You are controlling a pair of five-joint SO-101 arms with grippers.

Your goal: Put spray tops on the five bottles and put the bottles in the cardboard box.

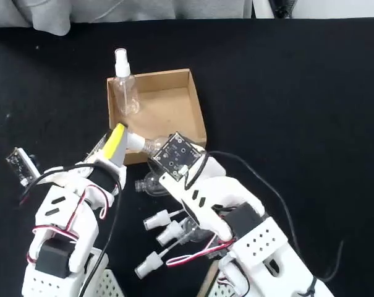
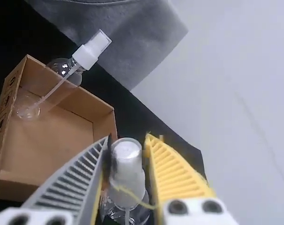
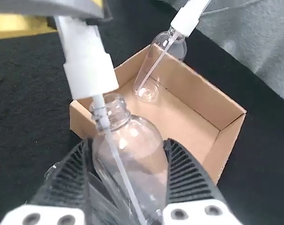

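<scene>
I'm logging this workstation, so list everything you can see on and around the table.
cardboard box: one, brown, mid-table
capped bottle: one, clear with a white top, standing in a box corner
open bottle: one, clear, held at the box's near wall
lying bottles: at least two, clear, on the table before the box
held spray top: one, white, tube inside the open bottle
loose spray tops: three, white, beside the right arm
cloth: grey, far edge
left pincer: grips the held spray top
right pincer: grips the open bottle
</scene>
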